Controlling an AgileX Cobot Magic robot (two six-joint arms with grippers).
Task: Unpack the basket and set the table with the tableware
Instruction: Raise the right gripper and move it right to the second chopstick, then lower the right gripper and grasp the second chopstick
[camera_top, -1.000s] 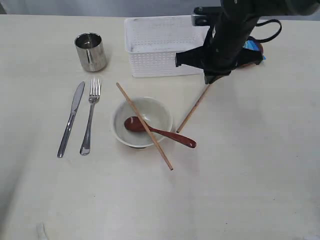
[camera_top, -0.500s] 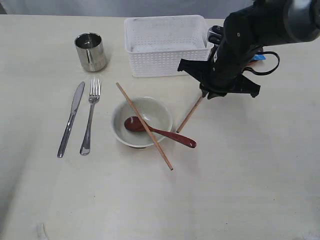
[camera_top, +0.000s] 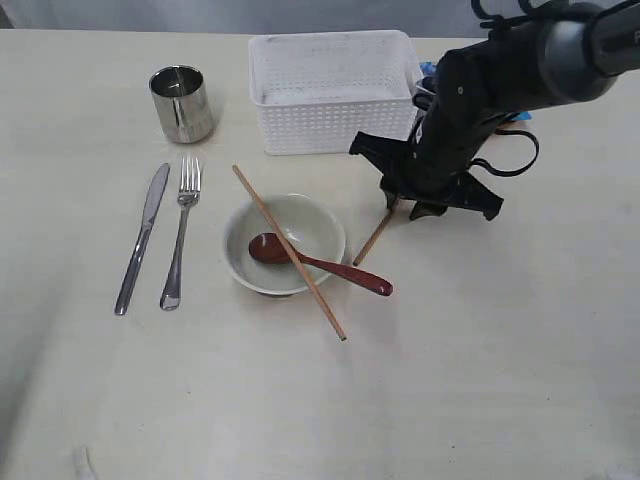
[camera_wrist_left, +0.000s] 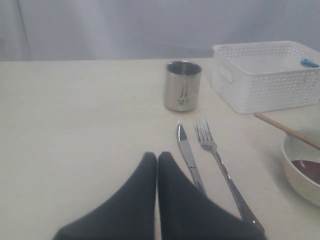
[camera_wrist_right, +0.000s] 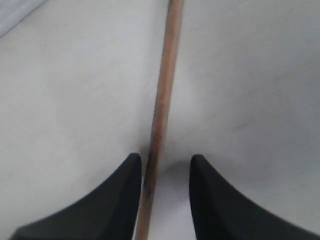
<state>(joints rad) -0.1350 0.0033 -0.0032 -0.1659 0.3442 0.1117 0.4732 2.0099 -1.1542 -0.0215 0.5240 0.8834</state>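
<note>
The second chopstick (camera_top: 375, 235) lay flat on the table (camera_top: 520, 350) just right of centre in the exterior view. It slanted from beside the bowl (camera_top: 300, 222) up toward the basket (camera_top: 330, 90), with its upper end beneath the right gripper (camera_top: 403, 208). That gripper's jaws stood apart on either side of the stick, one finger (camera_wrist_right: 131, 172) almost against it, clamping nothing. The stance fitted taking hold, not letting go. The other chopstick (camera_top: 289, 252) sprawled diagonally across the bowl and over the dark red spoon (camera_top: 345, 270), whose handle stuck out past the rim toward the lower right. The pair was therefore well apart and, by the look of it, not yet laid properly. Left of the bowl the knife (camera_top: 143, 238) and fork (camera_top: 180, 232) lay side by side as a place setting, the steel cup (camera_top: 182, 103) above them at upper left. The basket sat pushed back at upper middle, out of the setting's way. The left gripper (camera_wrist_left: 157, 159), seen only from its own wrist camera, was closed on nothing and hung idle well away from the knife.
</note>
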